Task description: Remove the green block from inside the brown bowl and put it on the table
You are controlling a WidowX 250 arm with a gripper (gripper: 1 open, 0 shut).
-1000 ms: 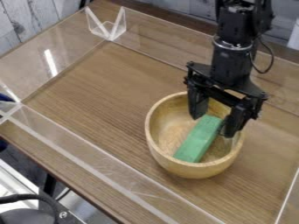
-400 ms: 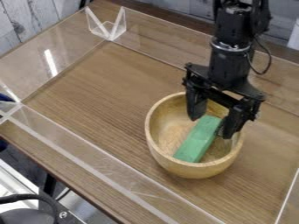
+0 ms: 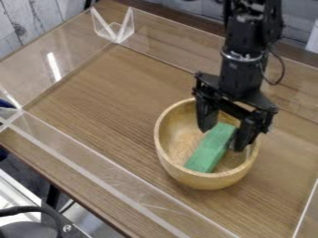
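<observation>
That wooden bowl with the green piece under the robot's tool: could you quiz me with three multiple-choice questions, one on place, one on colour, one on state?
1. Where does the green block lie?
A. inside the brown bowl
B. on the table
C. lifted in the air

2. What colour is the bowl?
A. blue
B. light brown
C. white

3. How does the tool stand?
A. shut tight
B. out of sight
C. open, fingers either side of the block's far end

Answers: 1 A, the block rests on the bowl's pale inside. 2 B, plain wood. 3 C, the fingers stand apart.
</observation>
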